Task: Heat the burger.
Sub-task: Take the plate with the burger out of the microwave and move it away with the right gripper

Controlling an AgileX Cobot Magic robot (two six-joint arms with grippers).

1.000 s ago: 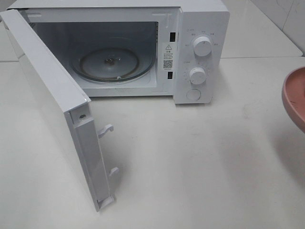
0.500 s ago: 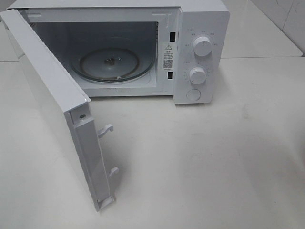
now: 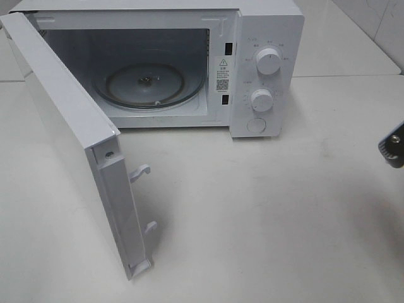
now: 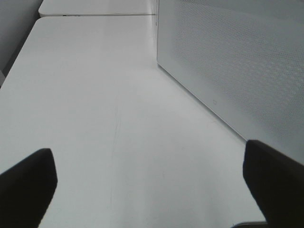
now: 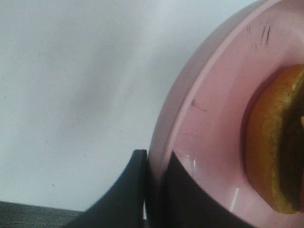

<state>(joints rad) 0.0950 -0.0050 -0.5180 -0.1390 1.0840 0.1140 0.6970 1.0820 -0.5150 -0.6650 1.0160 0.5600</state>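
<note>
Burger (image 5: 278, 152), right edge of frame, on pink plate (image 5: 209, 118) whose rim the right gripper (image 5: 154, 190), lower centre, pinches.

Microwave (image 3: 189, 63) at table (image 3: 284, 221) rear, door (image 3: 69, 139) swung left; burger (image 5: 275, 147) on plate (image 5: 209, 133).

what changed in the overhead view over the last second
The pink plate that showed at the right edge a second ago has left the overhead view; only a dark part of the right arm shows there. The right gripper pinches its rim. The microwave door stays open.
</note>
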